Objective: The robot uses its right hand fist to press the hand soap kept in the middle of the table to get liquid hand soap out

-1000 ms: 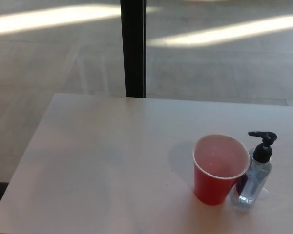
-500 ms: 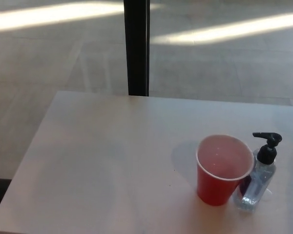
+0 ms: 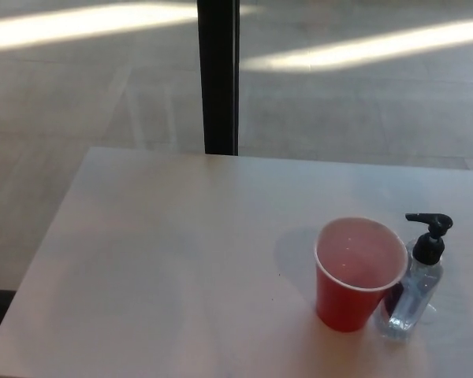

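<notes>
Grey paved floor (image 3: pixel 79 102) fills the far part of the head view, crossed by two bright bands of sunlight, with a black vertical post (image 3: pixel 217 75) rising from just behind the far edge of the table. Nearer, the pale table (image 3: pixel 158 260) takes up most of the picture, its far-left corner visible. A red plastic cup (image 3: pixel 356 276) stands upright toward the right side of the table, open mouth up, its inside pale pink. Just beside the cup on its right, touching or nearly so, stands the hand soap bottle (image 3: pixel 414 291): a clear body with a black pump head (image 3: pixel 429 233) whose spout points left, toward the cup. Neither robot hand shows, so their fingers cannot be judged.
</notes>
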`<state>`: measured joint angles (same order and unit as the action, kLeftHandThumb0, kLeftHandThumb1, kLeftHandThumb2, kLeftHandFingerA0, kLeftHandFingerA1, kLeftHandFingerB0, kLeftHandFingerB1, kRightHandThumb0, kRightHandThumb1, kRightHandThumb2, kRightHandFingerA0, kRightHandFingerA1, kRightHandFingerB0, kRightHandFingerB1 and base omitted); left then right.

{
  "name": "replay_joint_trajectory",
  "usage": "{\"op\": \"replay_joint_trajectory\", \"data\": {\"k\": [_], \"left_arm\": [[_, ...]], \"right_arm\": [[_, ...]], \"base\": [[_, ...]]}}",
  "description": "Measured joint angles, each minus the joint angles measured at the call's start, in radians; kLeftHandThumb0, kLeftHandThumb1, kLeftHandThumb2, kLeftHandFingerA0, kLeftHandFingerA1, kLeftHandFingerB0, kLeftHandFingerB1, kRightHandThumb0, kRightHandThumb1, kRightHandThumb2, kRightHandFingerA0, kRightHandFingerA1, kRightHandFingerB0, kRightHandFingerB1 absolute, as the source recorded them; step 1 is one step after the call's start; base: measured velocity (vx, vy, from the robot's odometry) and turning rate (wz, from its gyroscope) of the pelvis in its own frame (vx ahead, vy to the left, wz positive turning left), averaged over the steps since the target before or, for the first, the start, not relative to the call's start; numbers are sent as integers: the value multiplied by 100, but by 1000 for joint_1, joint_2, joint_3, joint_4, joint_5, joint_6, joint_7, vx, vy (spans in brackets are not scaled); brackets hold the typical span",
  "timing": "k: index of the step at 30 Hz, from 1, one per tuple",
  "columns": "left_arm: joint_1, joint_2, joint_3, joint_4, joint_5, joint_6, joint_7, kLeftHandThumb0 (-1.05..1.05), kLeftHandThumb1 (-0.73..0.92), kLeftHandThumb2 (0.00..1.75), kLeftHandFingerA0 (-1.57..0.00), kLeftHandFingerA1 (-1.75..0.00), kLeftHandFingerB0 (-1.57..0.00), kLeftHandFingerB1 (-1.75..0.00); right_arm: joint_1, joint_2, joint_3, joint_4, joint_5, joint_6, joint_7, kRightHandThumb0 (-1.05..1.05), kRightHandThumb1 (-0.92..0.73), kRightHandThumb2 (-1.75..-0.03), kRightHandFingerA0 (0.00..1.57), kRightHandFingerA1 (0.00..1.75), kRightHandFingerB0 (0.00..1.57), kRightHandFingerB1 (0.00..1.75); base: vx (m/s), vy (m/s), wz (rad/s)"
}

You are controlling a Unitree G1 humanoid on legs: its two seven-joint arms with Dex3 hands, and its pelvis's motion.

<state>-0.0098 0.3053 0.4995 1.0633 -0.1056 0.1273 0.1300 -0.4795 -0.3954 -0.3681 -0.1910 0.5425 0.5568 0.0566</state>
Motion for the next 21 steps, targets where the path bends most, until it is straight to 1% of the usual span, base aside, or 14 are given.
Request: {"op": "replay_joint_trajectory", "data": {"k": [1,3,5,6,7,8,9,10,12,13,15,16,17,21], "left_arm": [[-2,0,0,4,-1,0,1,-47,89,124,-53,-116,-36,-106],[-7,0,0,6,-2,0,3,-45,89,125,-53,-111,-32,-95],[-8,1,-2,6,-3,1,3,-45,89,125,-53,-111,-33,-96],[-8,2,-4,6,-4,2,4,-48,88,125,-54,-117,-39,-110],[-8,2,-5,6,-5,4,4,-48,89,124,-54,-119,-41,-113],[-8,3,-6,7,-7,4,4,-48,88,124,-54,-119,-42,-116],[-8,3,-7,8,-9,4,5,-48,86,126,-53,-113,-35,-102],[-8,3,-7,8,-12,5,5,-46,88,124,-53,-111,-36,-99],[-8,3,-9,8,-16,5,7,-46,88,124,-53,-111,-36,-99],[-8,3,-10,8,-17,5,8,-46,88,126,-50,-104,-30,-89],[-10,4,-13,9,-18,6,10,-48,86,124,-53,-108,-37,-96],[-12,6,-15,14,-18,6,12,-47,87,126,-53,-107,-35,-92],[-15,7,-18,18,-18,6,13,-48,86,127,-54,-107,-42,-102],[-16,9,-22,20,-21,6,14,-47,88,126,-52,-105,-35,-93]], "right_arm": [[6,0,26,-4,7,16,10,-22,-53,-122,96,175,74,152],[16,1,61,-10,16,44,22,-19,-54,-123,93,175,72,153],[28,1,99,-12,19,68,37,-20,-54,-125,94,175,72,153],[34,1,115,-11,20,79,44,-20,-57,-123,95,175,73,152],[40,2,134,-8,20,94,54,-20,-56,-124,96,175,73,153],[41,3,144,-3,21,103,59,-20,-57,-123,97,175,67,159],[41,3,151,1,21,111,64,-21,-59,-121,98,175,67,160],[41,3,160,7,20,118,71,-20,-60,-121,99,175,74,153],[40,6,166,18,20,127,81,-20,-60,-121,99,175,74,153],[40,8,167,23,20,131,84,-19,-59,-121,99,175,68,159],[40,13,167,30,20,136,93,-20,-57,-123,97,175,68,161],[40,17,168,33,20,137,96,-20,-56,-124,97,175,67,162],[40,20,168,34,19,138,99,-19,-58,-122,94,175,71,157],[45,29,171,28,15,147,106,-19,-57,-123,92,175,69,158]], "base": [[0,0,0],[0,0,0],[0,0,0],[0,0,0],[0,0,0],[0,0,0],[0,0,0],[0,0,0],[0,0,0],[0,0,0],[0,0,0],[0,0,0],[0,0,0],[0,0,0]]}}
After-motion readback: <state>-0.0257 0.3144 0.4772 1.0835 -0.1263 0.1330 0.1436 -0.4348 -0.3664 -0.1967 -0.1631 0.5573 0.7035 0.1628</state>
